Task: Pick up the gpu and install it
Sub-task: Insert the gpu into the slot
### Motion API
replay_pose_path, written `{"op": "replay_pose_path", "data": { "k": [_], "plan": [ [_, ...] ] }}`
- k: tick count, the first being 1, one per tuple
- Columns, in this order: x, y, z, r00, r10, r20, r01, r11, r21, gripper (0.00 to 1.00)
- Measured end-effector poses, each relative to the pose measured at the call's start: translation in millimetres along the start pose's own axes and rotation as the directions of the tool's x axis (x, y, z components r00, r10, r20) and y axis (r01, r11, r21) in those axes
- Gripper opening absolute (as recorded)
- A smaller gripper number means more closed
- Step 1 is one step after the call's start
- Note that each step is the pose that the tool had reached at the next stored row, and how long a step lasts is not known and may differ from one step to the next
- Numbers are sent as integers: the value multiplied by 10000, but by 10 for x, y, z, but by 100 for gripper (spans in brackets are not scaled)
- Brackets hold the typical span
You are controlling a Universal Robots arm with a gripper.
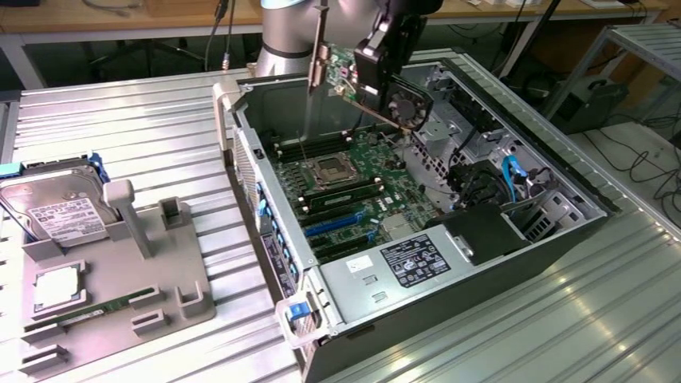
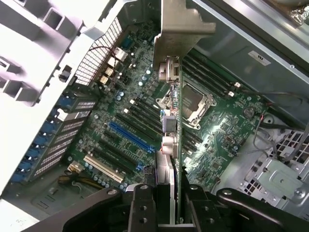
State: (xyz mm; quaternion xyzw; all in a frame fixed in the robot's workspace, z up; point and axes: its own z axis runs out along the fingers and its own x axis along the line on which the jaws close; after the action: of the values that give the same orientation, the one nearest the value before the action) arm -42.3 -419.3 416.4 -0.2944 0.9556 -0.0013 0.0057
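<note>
Wrist view, black gripper (image 2: 166, 205) clamping thin green gpu card (image 2: 176, 145) edge-on, hanging above open grey computer case (image 1: 553, 239), over green motherboard (image 2: 217, 130)

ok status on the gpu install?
Gripper shut on gpu. Card held above open case, over motherboard, not seated. Nothing seen blocking the slots.

Pretty standard look: silver-grey cylindrical arm (image 1: 287, 36), black gripper (image 2: 166, 205) with chunky black fingers (image 2: 140, 208) dotted with small screws.
</note>
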Motion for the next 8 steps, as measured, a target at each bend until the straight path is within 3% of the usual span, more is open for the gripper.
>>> {"op": "replay_pose_path", "data": {
  "k": [8],
  "plan": [
    [0,0,1,9985,-539,3,539,9985,-5,28]
  ]
}}
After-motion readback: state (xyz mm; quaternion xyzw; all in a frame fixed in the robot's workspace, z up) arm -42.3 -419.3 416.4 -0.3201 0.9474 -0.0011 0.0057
